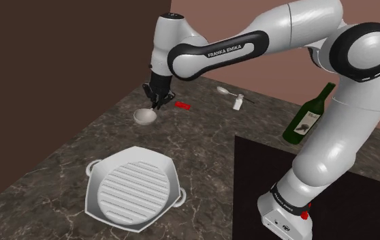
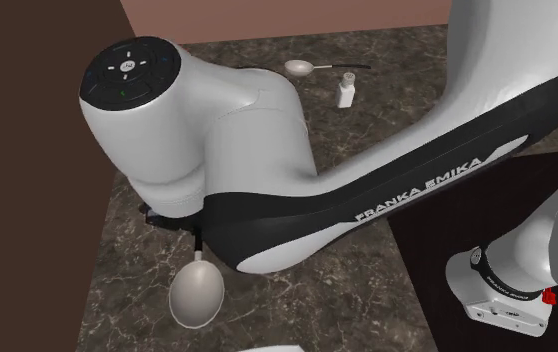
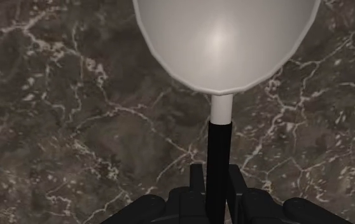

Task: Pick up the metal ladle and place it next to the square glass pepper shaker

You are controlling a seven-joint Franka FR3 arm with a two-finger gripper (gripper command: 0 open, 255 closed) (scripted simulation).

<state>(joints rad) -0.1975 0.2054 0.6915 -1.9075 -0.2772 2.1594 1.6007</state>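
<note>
**Dark marble counter, ladle pinched by its handle**

A dark, veined marble countertop [image 1: 59, 170] runs below a brown wall. The white arm [image 1: 250, 44] bends over it and reaches down at the far side. Towards the near edge sits a white ribbed grill pan [image 1: 133, 185], and a green bottle [image 1: 309, 116] stands beside the arm.

Under the gripper [image 1: 158, 101] is the ladle [image 1: 144, 116], its pale round bowl low at the counter and its thin black handle rising into the hand. In the wrist view the two black fingers [image 3: 197, 181] pinch that handle between them, a little back from the pale neck. Whether the bowl rests on the stone or hangs just clear, I cannot tell.

The small pale pepper shaker [image 1: 238, 103] stands well apart, towards the shoulder view's right. A spoon [image 1: 224, 89] lies just beyond it, and a small red object [image 1: 182, 106] lies between ladle and shaker.

The ladle looks stiff and bowl-heavy, and its slim, smooth handle may well swivel in the grip. A hold close to the bowl suits it best.
</note>
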